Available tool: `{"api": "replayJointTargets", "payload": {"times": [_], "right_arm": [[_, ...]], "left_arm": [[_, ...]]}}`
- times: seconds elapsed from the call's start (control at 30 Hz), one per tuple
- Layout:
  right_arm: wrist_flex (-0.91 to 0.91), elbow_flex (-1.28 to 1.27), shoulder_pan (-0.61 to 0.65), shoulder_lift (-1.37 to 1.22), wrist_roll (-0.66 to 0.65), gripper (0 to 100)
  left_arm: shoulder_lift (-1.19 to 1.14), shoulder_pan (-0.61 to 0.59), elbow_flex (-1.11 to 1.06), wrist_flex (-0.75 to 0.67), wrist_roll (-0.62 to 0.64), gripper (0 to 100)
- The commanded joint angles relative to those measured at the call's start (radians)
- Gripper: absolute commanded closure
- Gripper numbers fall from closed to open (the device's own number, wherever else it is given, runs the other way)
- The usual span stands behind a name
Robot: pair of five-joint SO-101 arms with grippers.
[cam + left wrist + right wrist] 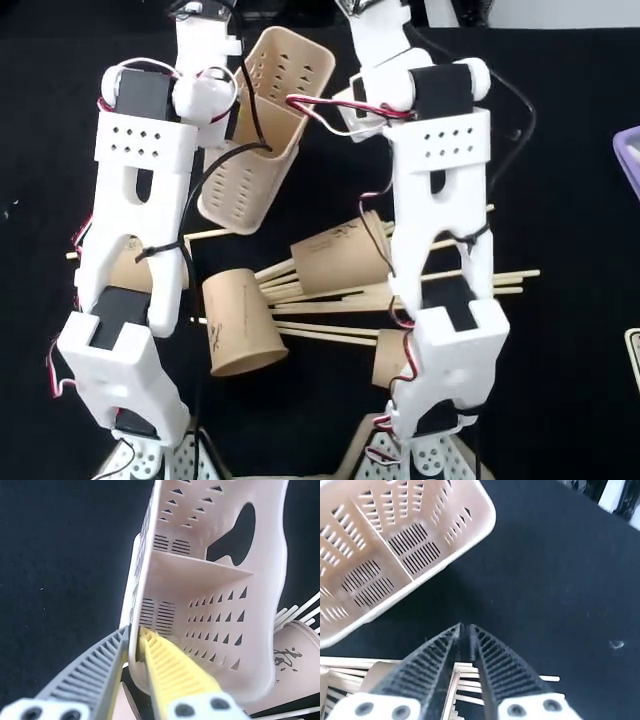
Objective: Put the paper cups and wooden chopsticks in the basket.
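Basket point(245, 185) is held tilted just beyond the cups point(240, 325), its long axis running diagonally and its mouth pointing away from my bases. My left gripper point(134, 645) is clamping its wall, one finger inside and one outside. My right gripper point(465, 629) is hanging pinched together, holding nothing, above chopsticks point(330, 333) lying crosswise among the toppled cups.

Bright, even light comes from above. In the high view, the white plastic arm point(140, 200) at the left of the frame shines almost too white. The black table cloth point(570, 340) stays dark and flat. The beige plastic basket with holes point(265, 120) has soft shade inside.
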State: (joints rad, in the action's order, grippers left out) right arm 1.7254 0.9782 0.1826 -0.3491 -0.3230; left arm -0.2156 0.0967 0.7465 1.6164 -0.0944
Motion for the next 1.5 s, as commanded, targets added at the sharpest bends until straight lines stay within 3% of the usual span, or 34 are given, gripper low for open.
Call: {"api": "replayJointTargets", "payload": {"times": [0.0,0.1,0.27,0.47,0.87,1.1,1.33,1.47], "right_arm": [[-0.005,0.061,-0.017,0.065,0.015,79.6],[0.006,0.13,-0.02,0.064,0.017,68.7],[-0.023,0.142,-0.008,0.036,0.149,79.7],[-0.046,0.137,0.057,-0.027,0.176,78.3],[-0.173,0.139,0.043,-0.2,0.18,78.3],[-0.114,0.186,0.044,-0.206,0.192,78.3],[-0.11,0.143,0.043,-0.208,0.387,78.3],[-0.115,0.119,0.025,-0.242,0.439,78.3]], "left_arm": [[0.023,0.005,0.001,-0.021,-0.015,97],[0.021,0.013,-0.001,-0.015,-0.017,97],[0.021,0.042,-0.001,-0.021,-0.018,97],[0.02,0.045,0.001,-0.037,-0.02,97],[0.021,0.044,-0.001,-0.037,-0.018,97],[0.023,0.047,-0.001,-0.018,-0.018,97],[0.031,0.148,0.004,0.034,-0.109,97],[0.031,0.147,0.01,0.025,-0.117,97]]}}
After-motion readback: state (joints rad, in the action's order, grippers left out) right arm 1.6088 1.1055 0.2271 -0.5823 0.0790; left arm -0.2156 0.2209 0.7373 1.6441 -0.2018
